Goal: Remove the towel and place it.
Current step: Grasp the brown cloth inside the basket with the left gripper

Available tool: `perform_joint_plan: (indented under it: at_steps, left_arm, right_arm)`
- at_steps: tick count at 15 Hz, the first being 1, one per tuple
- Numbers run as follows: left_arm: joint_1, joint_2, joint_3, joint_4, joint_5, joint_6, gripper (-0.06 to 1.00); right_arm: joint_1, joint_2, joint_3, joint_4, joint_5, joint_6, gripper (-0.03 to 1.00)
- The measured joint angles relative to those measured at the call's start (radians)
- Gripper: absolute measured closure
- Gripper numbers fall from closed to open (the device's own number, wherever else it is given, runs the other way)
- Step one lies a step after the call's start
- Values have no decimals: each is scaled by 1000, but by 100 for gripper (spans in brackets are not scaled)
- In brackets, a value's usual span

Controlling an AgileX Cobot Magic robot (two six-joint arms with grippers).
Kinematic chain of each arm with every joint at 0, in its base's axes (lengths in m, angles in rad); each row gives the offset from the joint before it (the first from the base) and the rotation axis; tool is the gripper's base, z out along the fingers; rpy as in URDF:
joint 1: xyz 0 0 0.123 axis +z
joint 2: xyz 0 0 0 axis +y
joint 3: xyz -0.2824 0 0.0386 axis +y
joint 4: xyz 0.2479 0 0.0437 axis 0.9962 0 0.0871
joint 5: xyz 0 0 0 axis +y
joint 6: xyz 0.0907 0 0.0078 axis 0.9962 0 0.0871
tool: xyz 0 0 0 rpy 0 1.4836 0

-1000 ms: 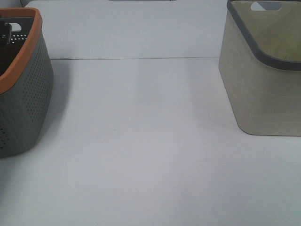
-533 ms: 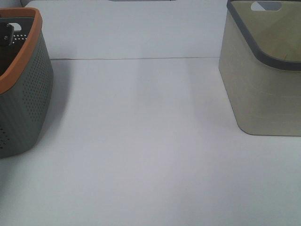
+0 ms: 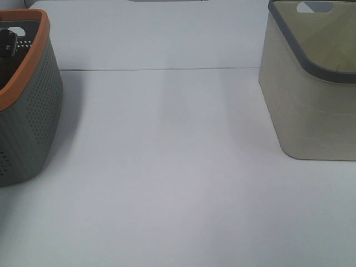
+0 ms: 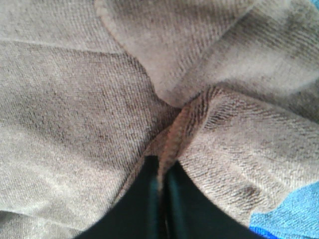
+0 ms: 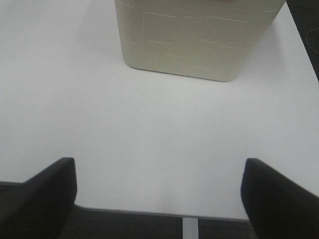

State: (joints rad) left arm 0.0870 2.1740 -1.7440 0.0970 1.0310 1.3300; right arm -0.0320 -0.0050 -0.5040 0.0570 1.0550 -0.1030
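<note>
The towel (image 4: 89, 114) is a brownish plush cloth with a stitched edge and fills the left wrist view. My left gripper (image 4: 162, 169) is pressed into it, its two dark fingers shut on a raised fold of the towel. In the high view only a dark part of the left arm (image 3: 6, 43) shows, inside the grey basket with the orange rim (image 3: 33, 61) at the far left; the towel is hidden there. My right gripper (image 5: 159, 194) is open and empty over the white table's near edge.
A corner of blue cloth (image 4: 289, 214) lies beside the towel. A beige basket with a grey rim (image 3: 311, 100) stands at the back right, and also shows in the right wrist view (image 5: 199, 40). The white table (image 3: 167, 167) lies between the two baskets.
The dark part of the left arm inside the grey basket has shifted slightly. Nothing else has moved.
</note>
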Motion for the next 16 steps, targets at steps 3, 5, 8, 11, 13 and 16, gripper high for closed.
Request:
perform_joint_plan:
  at_steps: [3,5,8,11,13,16]
  left_arm:
    - [-2,0,0,17,0,-48,94]
    - [-8,0,-12,40,3,-51,94]
    - [-30,-51,-63,46,1,-86,94]
    - [-40,-190,-92,42,33,-173,94]
    - [-40,-279,-92,41,67,-208,94]
    - [-40,-390,-92,38,92,-303,94]
  right_arm:
    - [0,0,0,0,0,0,18]
    - [0,0,0,0,0,0,18]
    - [0,0,0,0,0,0,18]
    - [0,0,0,0,0,0,18]
    - [0,0,0,0,0,0,18]
    - [0,0,0,0,0,0,18]
